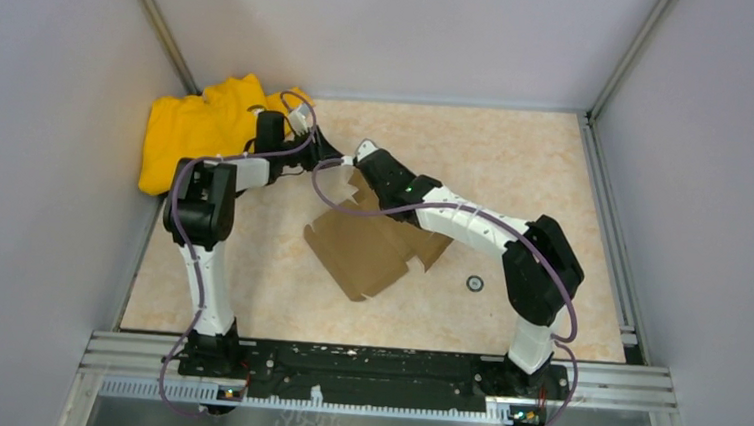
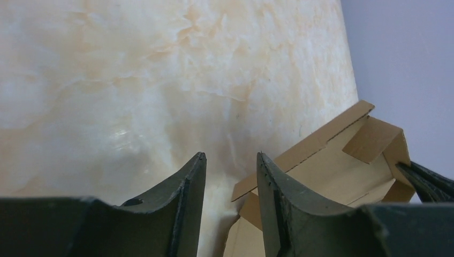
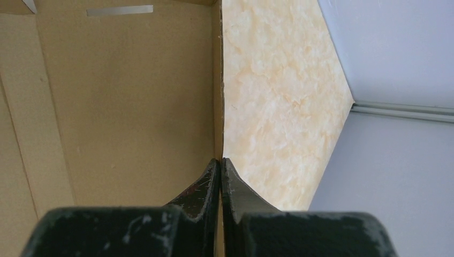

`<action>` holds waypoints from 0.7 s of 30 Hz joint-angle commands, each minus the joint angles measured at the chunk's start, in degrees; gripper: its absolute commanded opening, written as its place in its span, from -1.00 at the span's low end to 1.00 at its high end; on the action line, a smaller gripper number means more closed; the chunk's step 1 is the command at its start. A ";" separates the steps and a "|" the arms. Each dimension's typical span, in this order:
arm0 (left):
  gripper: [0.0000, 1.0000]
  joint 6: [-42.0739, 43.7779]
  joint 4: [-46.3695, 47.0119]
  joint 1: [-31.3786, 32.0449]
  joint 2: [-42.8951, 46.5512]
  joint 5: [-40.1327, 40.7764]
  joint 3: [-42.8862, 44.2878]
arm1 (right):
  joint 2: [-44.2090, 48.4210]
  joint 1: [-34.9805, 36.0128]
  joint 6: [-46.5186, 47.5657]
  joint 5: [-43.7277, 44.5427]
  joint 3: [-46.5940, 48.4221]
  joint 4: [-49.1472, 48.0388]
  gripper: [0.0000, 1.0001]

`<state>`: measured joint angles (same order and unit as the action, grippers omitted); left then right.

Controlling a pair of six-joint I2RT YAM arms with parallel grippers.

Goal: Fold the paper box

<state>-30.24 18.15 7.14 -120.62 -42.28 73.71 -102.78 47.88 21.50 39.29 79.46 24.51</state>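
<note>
yellow garment (image 1: 204, 126) bunched in the tabletop's (image 1: 556, 175) far-left corner, out of the way. left gripper (image 2: 231, 156) part open, empty; arm stretched to the box's far end, probably lining up on a flap. paper box (image 1: 371, 248) mid-tabletop. right gripper (image 3: 220, 160) clenched on a raised panel edge, arm reaching across leftward to prop it up.

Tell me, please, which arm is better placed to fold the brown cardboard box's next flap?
Left, probably: the left end effector is free, jaws apart, beside a raised flap of the brown cardboard box. The right end effector is pinched shut on its wall.
</note>
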 commanded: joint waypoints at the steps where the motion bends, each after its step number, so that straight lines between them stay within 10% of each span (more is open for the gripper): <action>1: -0.09 3.94 8.01 2.33 -0.32 -4.91 -2.47 | 1.87 1.47 1.84 2.34 -0.19 -4.22 -1.00; 21: 0.10 0.90 27.28 3.15 2.62 -10.32 -15.95 | 4.08 4.82 5.62 6.55 -4.79 -9.04 -1.00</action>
<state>-29.15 39.18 10.35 -120.53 -50.22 60.07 -102.65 51.42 25.89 42.59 75.16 18.37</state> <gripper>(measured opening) 0.548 0.006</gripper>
